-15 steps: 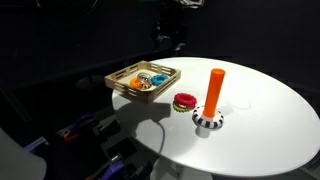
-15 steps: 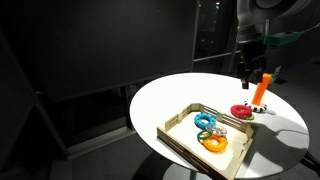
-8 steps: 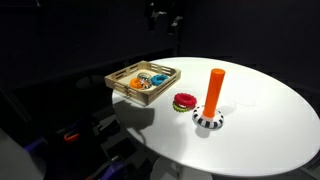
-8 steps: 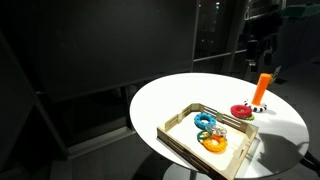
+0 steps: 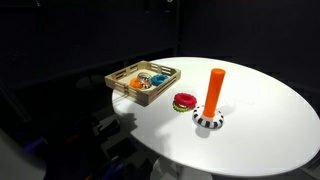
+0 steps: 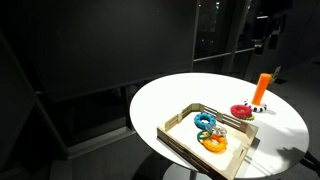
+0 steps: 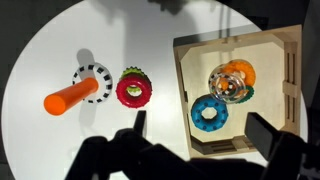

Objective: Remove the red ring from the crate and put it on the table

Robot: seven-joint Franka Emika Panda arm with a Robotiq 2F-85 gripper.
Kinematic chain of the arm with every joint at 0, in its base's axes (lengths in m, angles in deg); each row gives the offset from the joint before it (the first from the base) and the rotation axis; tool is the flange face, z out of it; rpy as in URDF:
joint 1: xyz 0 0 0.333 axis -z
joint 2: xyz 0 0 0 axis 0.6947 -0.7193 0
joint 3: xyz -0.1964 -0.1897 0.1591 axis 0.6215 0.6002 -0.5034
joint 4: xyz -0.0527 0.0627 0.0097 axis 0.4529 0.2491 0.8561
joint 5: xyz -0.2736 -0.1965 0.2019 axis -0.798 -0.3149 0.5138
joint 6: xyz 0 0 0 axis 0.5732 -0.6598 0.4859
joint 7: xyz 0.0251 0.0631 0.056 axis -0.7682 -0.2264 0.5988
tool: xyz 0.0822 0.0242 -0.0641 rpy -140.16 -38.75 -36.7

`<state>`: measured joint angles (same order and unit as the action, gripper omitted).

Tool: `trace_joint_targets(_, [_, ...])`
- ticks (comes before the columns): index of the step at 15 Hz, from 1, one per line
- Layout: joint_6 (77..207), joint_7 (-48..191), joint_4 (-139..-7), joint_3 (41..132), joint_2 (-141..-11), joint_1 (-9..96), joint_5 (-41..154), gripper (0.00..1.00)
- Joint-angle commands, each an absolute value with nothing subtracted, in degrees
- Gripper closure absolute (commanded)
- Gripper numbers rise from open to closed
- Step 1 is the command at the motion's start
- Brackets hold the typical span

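Observation:
The red ring (image 7: 132, 88) lies flat on the white table (image 7: 60, 45), beside the crate and apart from it; it shows in both exterior views (image 5: 185, 100) (image 6: 241, 110). It seems to rest on a green ring. The light-brown wooden crate (image 7: 183, 100) holds a blue ring (image 7: 210, 113) and a pile of orange and mixed-colour rings (image 7: 232, 80). My gripper (image 7: 200, 128) is open and empty, high above the table over the crate's edge. In an exterior view it hangs near the top (image 6: 266, 30).
An orange peg (image 7: 68, 98) (image 5: 215, 90) (image 6: 261, 88) on a black-and-white checkered base (image 7: 92, 82) stands next to the red ring. The crate (image 5: 118, 84) (image 6: 180, 140) sits near the table's edge. Dark surroundings lie beyond the round table (image 5: 260, 125).
My gripper has risen straight up from well above the table to higher over it. The red ring, peg and crate have not moved.

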<state>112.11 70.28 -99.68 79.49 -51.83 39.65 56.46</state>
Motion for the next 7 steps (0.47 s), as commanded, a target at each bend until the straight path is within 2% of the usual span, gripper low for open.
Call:
trace_joint_targets(1, [113.7,70.5,-101.9,79.1,-48.4,40.0,57.8,0.00])
trace_joint_targets(7, [112.7,70.3,-100.7,78.9,-49.5,40.1,57.5,0.00])
